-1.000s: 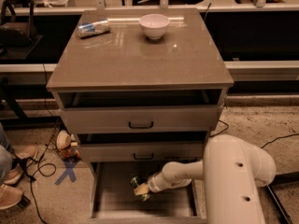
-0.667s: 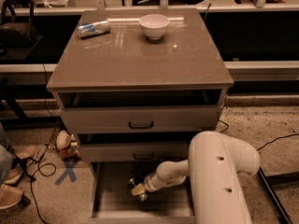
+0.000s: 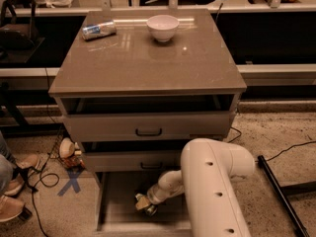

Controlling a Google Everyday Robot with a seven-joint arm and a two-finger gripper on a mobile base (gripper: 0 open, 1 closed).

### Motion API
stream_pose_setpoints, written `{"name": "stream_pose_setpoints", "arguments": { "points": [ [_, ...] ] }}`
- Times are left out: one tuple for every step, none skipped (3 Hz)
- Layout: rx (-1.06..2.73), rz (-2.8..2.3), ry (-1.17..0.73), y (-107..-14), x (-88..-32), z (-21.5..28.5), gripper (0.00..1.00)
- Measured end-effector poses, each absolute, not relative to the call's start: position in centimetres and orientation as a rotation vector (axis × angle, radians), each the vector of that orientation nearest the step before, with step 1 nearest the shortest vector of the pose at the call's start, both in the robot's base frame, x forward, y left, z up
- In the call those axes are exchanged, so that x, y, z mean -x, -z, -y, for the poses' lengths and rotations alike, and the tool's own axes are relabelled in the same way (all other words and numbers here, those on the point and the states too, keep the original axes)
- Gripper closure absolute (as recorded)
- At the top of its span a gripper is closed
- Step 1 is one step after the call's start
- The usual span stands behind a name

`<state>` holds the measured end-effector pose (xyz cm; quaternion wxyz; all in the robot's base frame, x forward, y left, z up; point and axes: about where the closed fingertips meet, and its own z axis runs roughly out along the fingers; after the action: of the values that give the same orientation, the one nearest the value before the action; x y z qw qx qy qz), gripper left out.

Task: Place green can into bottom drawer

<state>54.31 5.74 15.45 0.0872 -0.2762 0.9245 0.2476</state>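
The placing step is in hand: the claw (image 3: 146,205) is down inside the open bottom drawer (image 3: 116,201), low over its floor and toward the front half. It has opened and let go of the green can (image 3: 142,201), which sits at the claw's tip – whether the can already touches the floor cannot be told. Bare drawer floor lies to the left of the claw and behind it; the drawer's front edge is just below it. The white arm (image 3: 212,181) rises to the right of the claw, and the middle drawer (image 3: 133,161) hangs directly above. Far above and behind, on the cabinet's top surface (image 3: 148,68), rest a white bowl (image 3: 163,27) and a silver-blue can (image 3: 98,30).

The next move likely calls for lifting clear – without clipping the middle drawer overhead.
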Motion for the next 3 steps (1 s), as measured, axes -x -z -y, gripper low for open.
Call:
{"name": "stream_pose_setpoints", "arguments": {
  "points": [
    [0.820,-2.775,-0.715,-14.9,-54.4,-5.2,0.00],
    [0.820,-2.775,-0.714,-14.8,-54.4,-5.2,0.00],
    [0.786,-2.730,-0.747,-16.6,-53.9,-3.3,0.00]
  ]
}}
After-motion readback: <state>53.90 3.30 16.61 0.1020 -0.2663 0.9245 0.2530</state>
